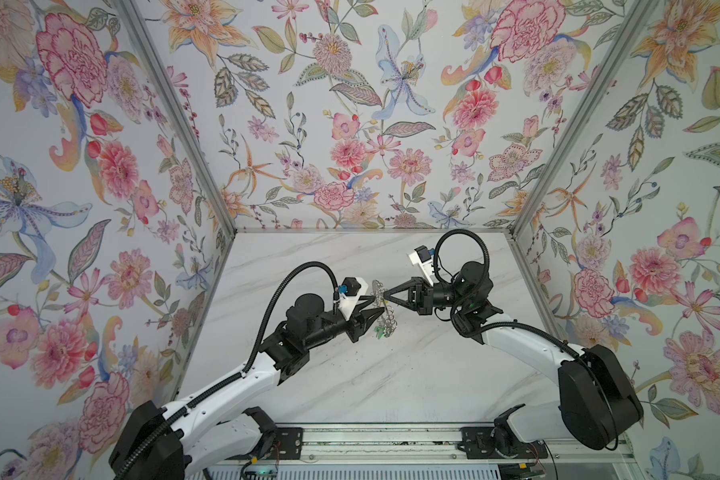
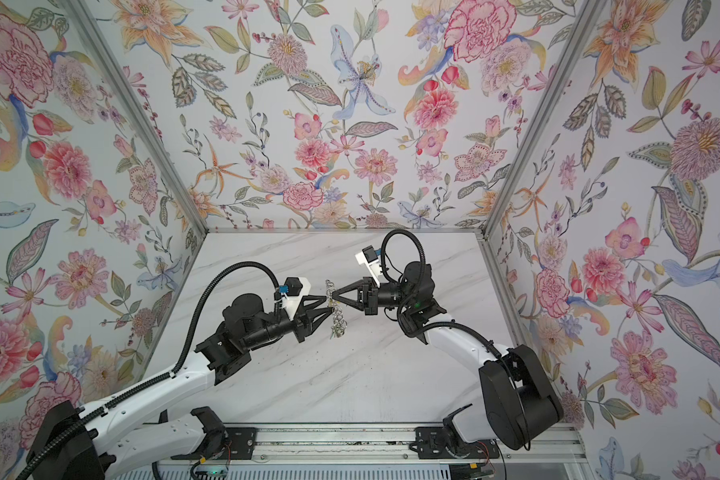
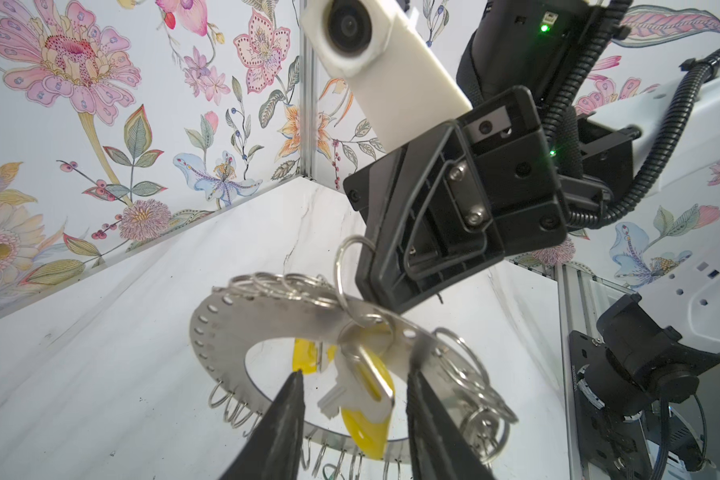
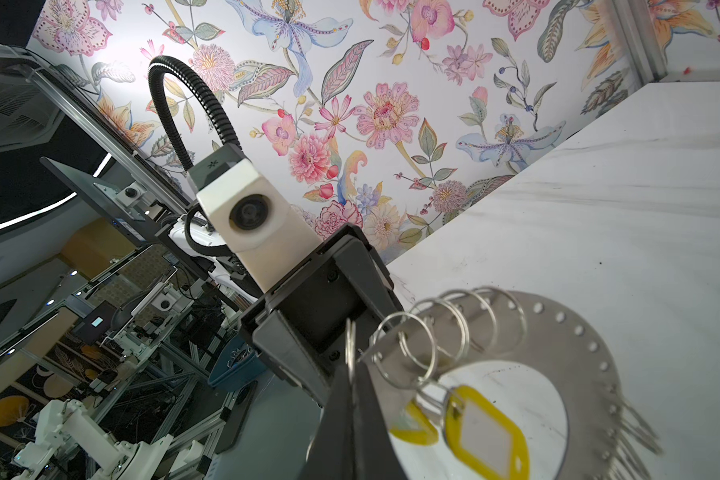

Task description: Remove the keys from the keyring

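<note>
In both top views you see the keyring (image 1: 383, 307) held up above the table (image 1: 391, 374), between the two grippers. In the left wrist view, your left gripper (image 3: 354, 380) stands parted around a yellow-tagged key (image 3: 364, 399) (not pinching it) hanging from the keyring. In the right wrist view, your right gripper (image 4: 352, 374) is clenched on the keyring's rim, another yellow tag (image 4: 485, 434) dangling beside it.

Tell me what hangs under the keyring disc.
Under the disc, held off the table, hang a silver key with a yellow tag, a second yellow tag and bare wire loops. A green tag shows in a top view; its key is hidden.
</note>
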Tool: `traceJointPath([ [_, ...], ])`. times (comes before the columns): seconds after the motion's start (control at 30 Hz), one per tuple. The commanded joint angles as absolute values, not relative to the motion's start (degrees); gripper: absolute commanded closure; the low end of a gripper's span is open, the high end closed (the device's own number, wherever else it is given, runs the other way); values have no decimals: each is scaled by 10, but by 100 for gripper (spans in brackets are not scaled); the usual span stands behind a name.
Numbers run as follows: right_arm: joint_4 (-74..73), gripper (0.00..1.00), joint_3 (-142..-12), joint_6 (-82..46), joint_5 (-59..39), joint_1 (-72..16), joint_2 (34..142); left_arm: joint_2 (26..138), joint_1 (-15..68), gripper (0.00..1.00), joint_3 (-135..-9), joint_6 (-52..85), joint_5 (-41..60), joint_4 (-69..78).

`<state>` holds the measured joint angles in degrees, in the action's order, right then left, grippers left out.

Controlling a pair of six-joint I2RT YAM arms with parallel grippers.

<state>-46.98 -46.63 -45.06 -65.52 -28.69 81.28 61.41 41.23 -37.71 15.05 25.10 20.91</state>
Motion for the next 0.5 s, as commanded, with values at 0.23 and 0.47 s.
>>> traceJointPath([
  [0.23,-492,100,-493,-453,-655,-297,808,618,408,75,-369,155,253,240],
  [0.47,-482,100,-493,-447,-651,-294,799,604,408,88,-368,148,241,225],
])
